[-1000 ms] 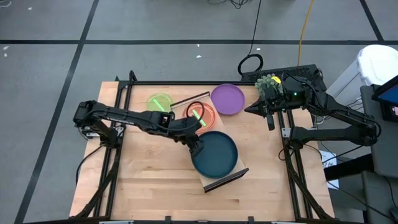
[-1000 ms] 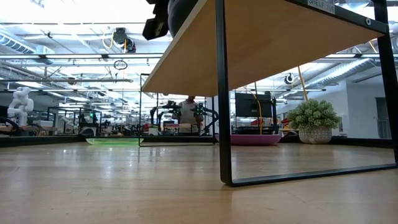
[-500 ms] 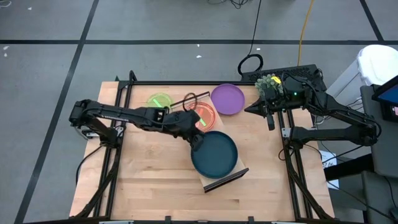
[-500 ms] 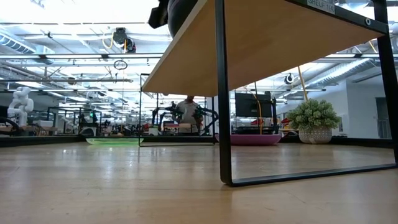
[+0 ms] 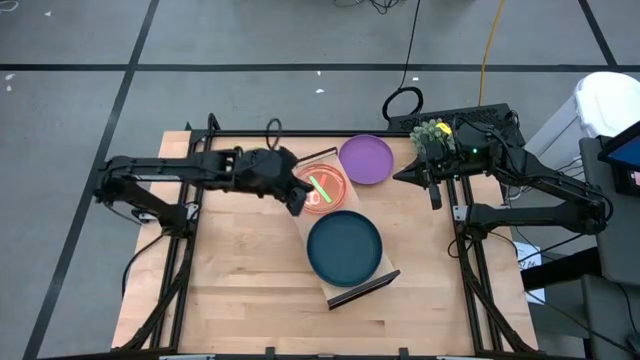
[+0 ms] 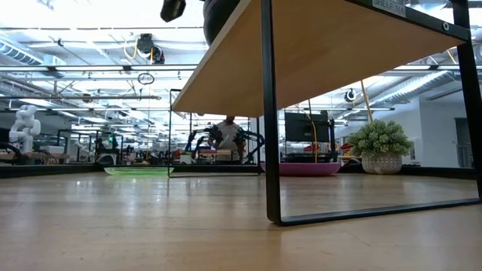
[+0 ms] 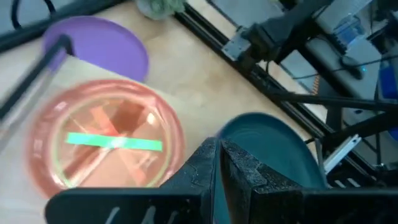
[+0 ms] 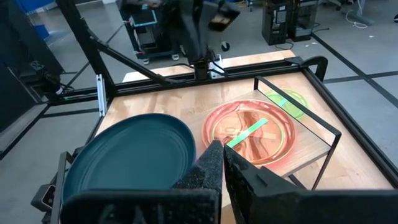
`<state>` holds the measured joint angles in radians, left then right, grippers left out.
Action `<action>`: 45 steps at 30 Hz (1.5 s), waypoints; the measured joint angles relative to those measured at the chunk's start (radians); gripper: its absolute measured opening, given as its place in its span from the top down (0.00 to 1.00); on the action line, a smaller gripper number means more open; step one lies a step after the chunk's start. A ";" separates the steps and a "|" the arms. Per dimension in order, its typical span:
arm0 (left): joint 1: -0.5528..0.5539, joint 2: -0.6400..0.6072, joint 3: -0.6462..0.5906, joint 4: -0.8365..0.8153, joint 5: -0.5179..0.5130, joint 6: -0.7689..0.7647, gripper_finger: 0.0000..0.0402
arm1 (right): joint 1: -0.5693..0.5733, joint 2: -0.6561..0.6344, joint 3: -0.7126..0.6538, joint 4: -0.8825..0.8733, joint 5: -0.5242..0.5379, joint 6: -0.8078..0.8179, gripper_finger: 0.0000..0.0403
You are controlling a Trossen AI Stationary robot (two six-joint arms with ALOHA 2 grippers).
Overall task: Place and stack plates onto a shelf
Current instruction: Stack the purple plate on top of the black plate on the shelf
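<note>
A dark teal plate point(image 5: 345, 248) lies flat on the near half of the shelf point(image 5: 365, 284), a raised light-wood board with dark end rails. A pink-red plate point(image 5: 322, 187) with a green stripe lies on the far half. On the table sit a purple plate point(image 5: 365, 158) at the far side and a green plate point(image 8: 287, 99) beyond the shelf's far rail. My left gripper point(image 5: 296, 204) hangs shut and empty above the pink-red plate's left rim. My right gripper point(image 5: 407, 177) waits shut at the far right, holding nothing.
A potted plant point(image 5: 432, 133) stands at the table's far right corner, beside the right arm. The shelf's thin black leg frame point(image 6: 269, 150) stands close to the low camera. Bare tabletop point(image 5: 240, 290) lies to the near left of the shelf.
My left gripper has drawn away from the teal plate's left rim, rising and going toward the table's far left, its fingers shut throughout. The arm now covers the green plate in the high view. The teal plate has stayed where it was on the shelf.
</note>
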<state>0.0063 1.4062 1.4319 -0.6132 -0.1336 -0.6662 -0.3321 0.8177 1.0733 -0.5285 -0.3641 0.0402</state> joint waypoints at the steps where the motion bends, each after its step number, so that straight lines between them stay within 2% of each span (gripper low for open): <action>1: 0.011 -0.012 0.000 0.001 0.000 0.005 0.94 | 0.000 0.000 0.000 0.000 0.000 0.000 1.00; 6: 0.109 -0.091 0.000 -0.032 -0.020 0.001 0.94 | 0.000 0.000 0.000 0.000 0.000 0.054 1.00; 16: 0.389 -0.199 0.000 -0.337 -0.028 -0.050 0.94 | 0.000 0.000 0.000 -0.053 0.000 0.227 1.00; 22: 0.558 -0.184 0.000 -0.496 -0.004 -0.116 0.85 | 0.000 0.000 0.000 -0.053 0.000 0.247 1.00; 25: 0.636 -0.159 -0.002 -0.569 0.045 -0.146 0.79 | 0.000 -0.001 -0.015 -0.052 0.000 0.267 1.00; 35: 0.803 -0.149 -0.132 -0.550 0.142 -0.068 0.68 | 0.000 0.000 -0.060 -0.051 0.001 0.365 1.00; 45: 0.844 -0.149 -0.295 -0.505 0.144 -0.061 0.58 | 0.000 0.000 -0.061 -0.027 0.136 0.445 1.00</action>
<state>0.8505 1.2568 1.1372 -1.1184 0.0104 -0.7277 -0.3325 0.8177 1.0122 -0.5552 -0.2284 0.4852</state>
